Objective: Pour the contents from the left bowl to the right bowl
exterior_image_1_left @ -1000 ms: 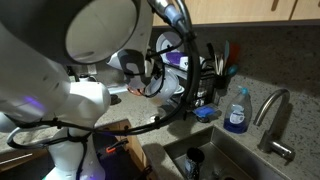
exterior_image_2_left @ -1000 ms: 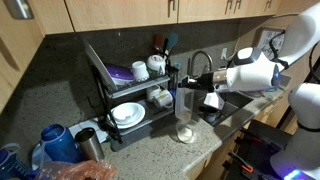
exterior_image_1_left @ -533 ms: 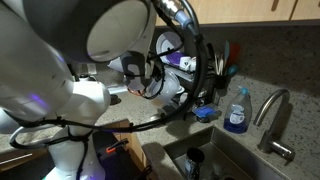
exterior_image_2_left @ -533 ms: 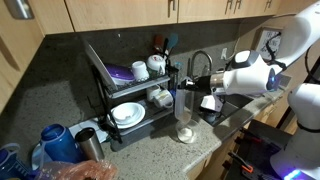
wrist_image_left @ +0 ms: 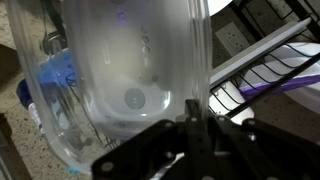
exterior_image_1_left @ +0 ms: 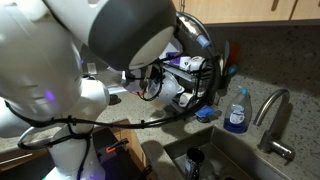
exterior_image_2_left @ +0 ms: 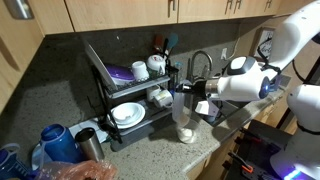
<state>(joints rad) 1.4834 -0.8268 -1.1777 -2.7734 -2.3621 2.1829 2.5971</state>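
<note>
**Load brought lower over its target**

My pincer [wrist_image_left: 196, 115] is pinched tight on the wall of the clear, greyish glass-like bowl [wrist_image_left: 120, 70]. In the wrist view its black fingers bite the rim, and I look straight through the curved side to the round base. Over the last second I have brought the wrist lower. The glass-like bowl now hangs just above the small, shallow, pale cream bowl [exterior_image_2_left: 185, 135], which sits on the speckled stone tabletop [exterior_image_2_left: 150, 158] in front of the rack. I cannot tell whether the two bowls touch. In an exterior view my white arm [exterior_image_1_left: 100, 40] has swung across and hides most of the scene.

I read this as lining up the pour, with one bowl directly under the other. I cannot make out any contents through the clear wall, nor how far the bowl is tipped. I judge that a slow roll of the wrist comes next. The cream bowl is small, so anything tipped fast could miss its rim.
</note>
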